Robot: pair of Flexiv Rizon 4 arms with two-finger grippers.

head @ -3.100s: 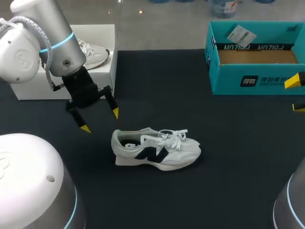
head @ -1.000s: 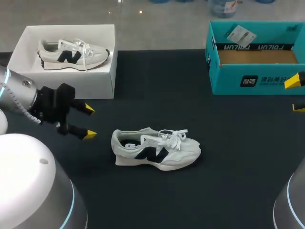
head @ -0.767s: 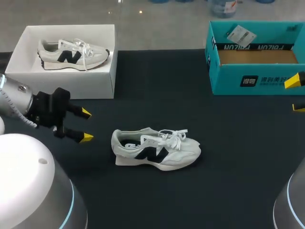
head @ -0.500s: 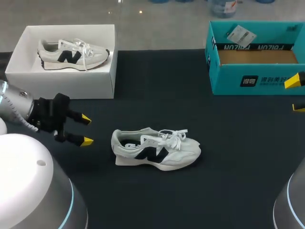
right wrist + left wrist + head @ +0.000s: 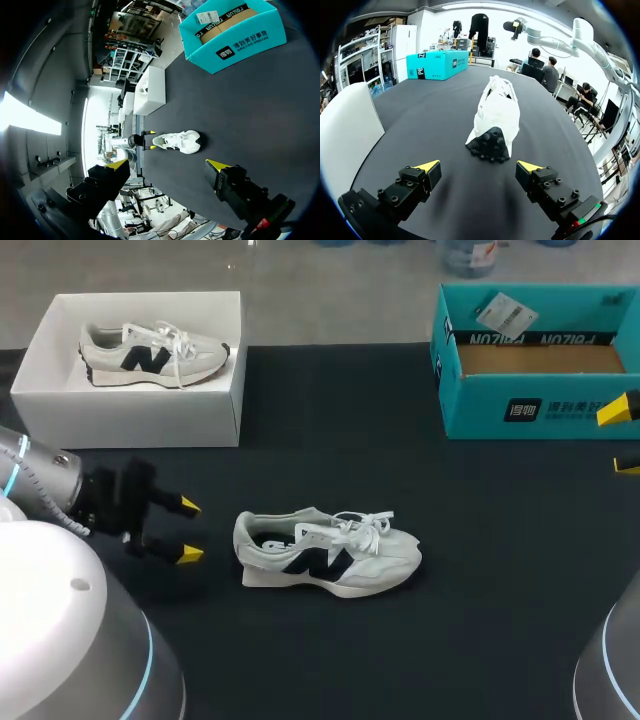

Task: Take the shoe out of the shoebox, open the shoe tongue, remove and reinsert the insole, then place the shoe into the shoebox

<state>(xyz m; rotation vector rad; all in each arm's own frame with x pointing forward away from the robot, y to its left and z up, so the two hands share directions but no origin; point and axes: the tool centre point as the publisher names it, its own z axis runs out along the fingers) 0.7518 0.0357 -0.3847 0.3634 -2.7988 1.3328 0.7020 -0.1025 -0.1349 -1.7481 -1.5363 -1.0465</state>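
Shoe point(image 5: 325, 552) stands unboxed on the table point(image 5: 480, 570), lower centre of the head view. Left gripper point(image 5: 189, 530), lately above the heel, now sits low at frame left, fingers spread, aimed at the heel: a grasp looks imminent. Right gripper point(image 5: 167, 164) waits at the right edge, fingers apart. Shoe white, dark side mark, laced.

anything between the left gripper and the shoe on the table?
Nothing: only bare black tabletop between left gripper and shoe, shown in left wrist and head views.
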